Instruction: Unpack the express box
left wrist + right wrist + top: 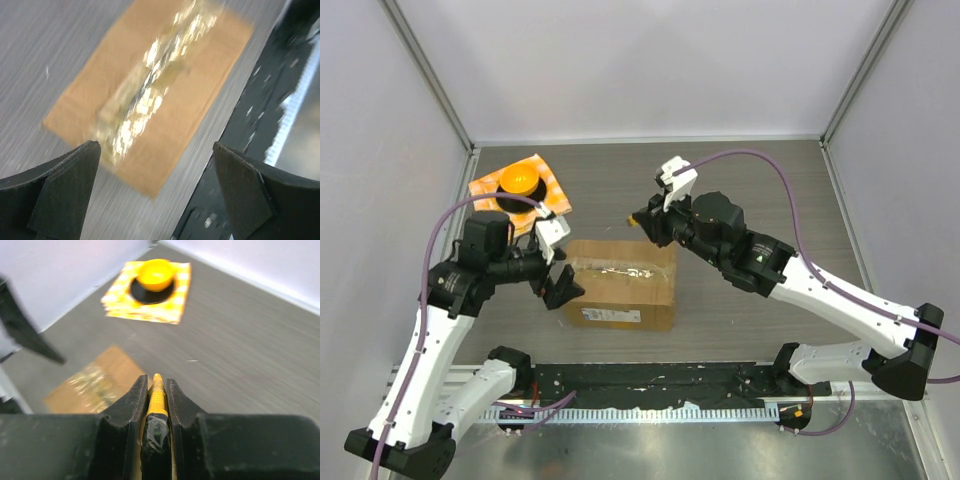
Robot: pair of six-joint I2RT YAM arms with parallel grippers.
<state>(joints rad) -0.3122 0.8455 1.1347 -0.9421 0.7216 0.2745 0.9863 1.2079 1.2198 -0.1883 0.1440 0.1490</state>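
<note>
Slice the tape seam (620, 268) on the express box (620, 290), sitting mid counter (760, 190).
Your right jaws clamp a yellow cutter (157, 395); left jaws gape beside the box's end: brace there and cut shallow along the seam.

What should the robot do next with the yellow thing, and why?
Probably lower the right gripper so the yellow tool reaches the tape on the express box. The box is taped shut, the tool is clamped near its far edge, and the open left gripper sits at its left end.

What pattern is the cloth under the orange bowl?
The cloth is checked in orange-yellow and white, clearest in the right wrist view.
</note>
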